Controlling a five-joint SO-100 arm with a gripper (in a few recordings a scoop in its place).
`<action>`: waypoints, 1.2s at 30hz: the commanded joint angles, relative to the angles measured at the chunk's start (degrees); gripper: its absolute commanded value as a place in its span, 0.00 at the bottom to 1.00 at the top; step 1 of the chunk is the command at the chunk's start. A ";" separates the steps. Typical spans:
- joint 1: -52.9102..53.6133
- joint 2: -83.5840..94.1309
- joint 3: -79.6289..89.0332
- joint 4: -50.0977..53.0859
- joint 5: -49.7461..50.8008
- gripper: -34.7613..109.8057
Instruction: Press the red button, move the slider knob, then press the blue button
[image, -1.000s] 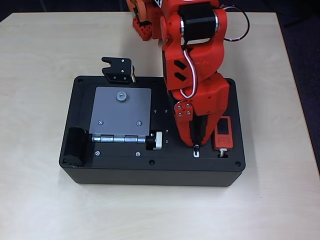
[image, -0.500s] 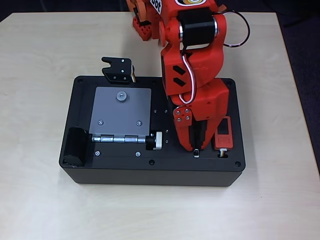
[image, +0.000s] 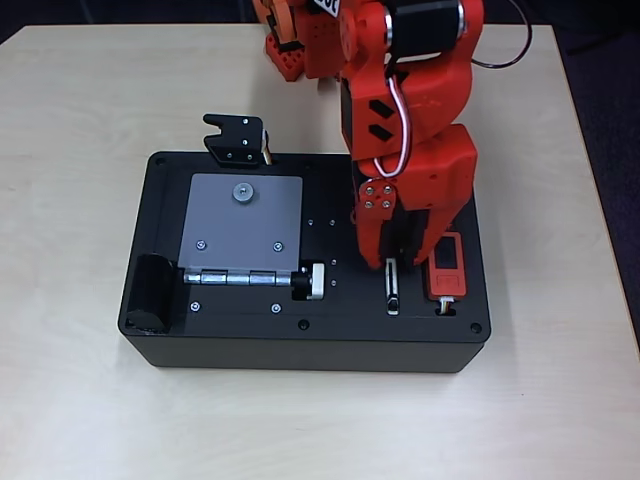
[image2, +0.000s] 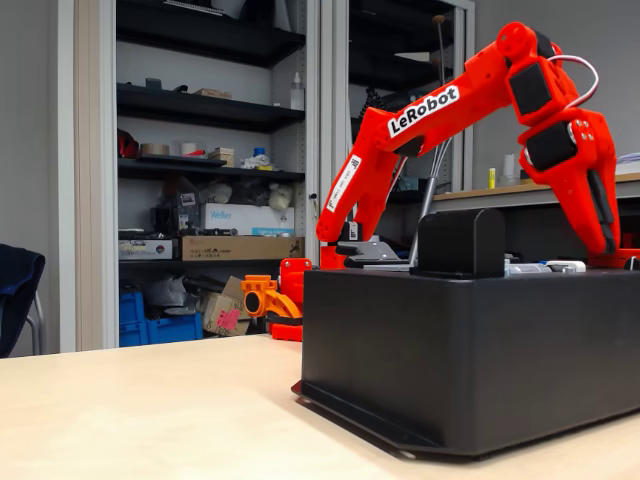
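In the overhead view, the box (image: 300, 345) sits on the bench (image: 80, 100). On its top, the hinged plate (image: 243, 225) lies at the left, with the cylindrical knob (image: 312, 281) at its near right corner. Right of the knob runs the slot track (image: 393, 292). The claw (image: 392, 262) stands over the track's far end. The rectangular device (image: 447, 268) lies just right of the track.

You get even, bright light from above; soft shadows under the black box (image: 300, 345); both views stay sharp.
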 joint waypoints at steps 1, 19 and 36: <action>-1.67 5.10 0.35 1.14 0.79 0.41; -5.27 22.32 20.21 0.44 5.71 0.61; -5.54 29.36 31.55 -10.90 -3.69 0.63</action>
